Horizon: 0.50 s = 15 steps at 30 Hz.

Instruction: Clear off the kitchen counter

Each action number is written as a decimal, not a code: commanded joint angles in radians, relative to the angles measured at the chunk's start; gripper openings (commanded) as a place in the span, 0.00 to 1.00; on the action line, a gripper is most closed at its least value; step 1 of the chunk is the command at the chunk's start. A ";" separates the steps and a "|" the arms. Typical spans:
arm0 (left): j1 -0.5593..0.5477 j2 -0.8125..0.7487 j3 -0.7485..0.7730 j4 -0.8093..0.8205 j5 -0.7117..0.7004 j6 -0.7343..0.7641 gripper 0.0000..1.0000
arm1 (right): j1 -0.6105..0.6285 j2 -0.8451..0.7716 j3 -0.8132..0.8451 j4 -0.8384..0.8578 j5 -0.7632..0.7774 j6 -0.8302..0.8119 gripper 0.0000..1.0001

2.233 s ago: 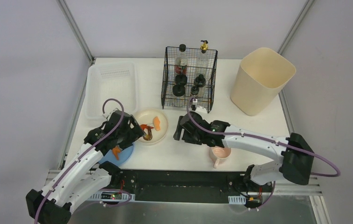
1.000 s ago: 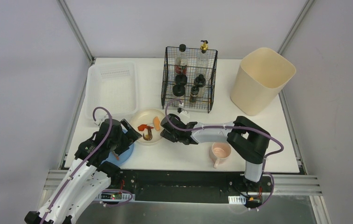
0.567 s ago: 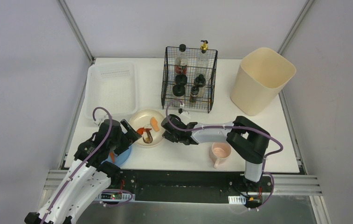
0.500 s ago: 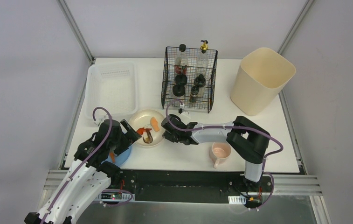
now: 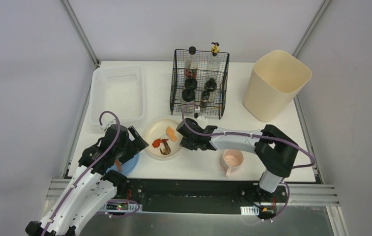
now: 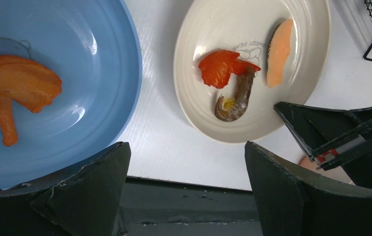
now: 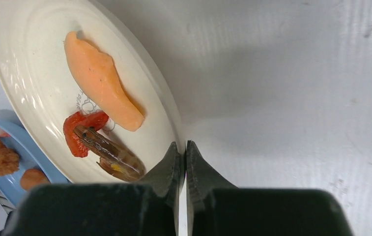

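Kitchen counter [image 5: 233, 128], my holdings, each placed from the wire basket [image 5: 199, 83] of bottles.
- Left of basket: translucent tray [image 5: 117, 93].
- Right of basket: beige bin [image 5: 275, 83].
- Just in front of basket: cream plate [image 5: 154, 132] with food scraps. My right gripper [image 5: 183, 142] is pinched on its right rim.
- Front-left of basket: blue plate [image 5: 129, 164]. My left gripper [image 5: 135, 142] is above it, jaws spread wide.
- Front-right of basket: pink mug [image 5: 232, 160].
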State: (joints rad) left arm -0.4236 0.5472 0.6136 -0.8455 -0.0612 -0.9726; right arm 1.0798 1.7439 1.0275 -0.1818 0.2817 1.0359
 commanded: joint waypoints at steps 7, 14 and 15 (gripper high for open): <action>0.009 0.038 0.075 -0.031 -0.039 0.056 0.91 | -0.027 -0.222 0.021 -0.193 -0.120 -0.131 0.00; 0.009 0.028 0.061 -0.032 -0.043 0.044 0.92 | -0.040 -0.342 0.024 -0.298 -0.140 -0.189 0.00; 0.009 0.030 0.060 -0.031 -0.042 0.044 0.92 | -0.051 -0.364 0.023 -0.309 -0.156 -0.193 0.00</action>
State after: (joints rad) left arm -0.4236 0.5781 0.6559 -0.8631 -0.0837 -0.9417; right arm 1.0500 1.4784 1.0275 -0.4240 0.1680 0.8818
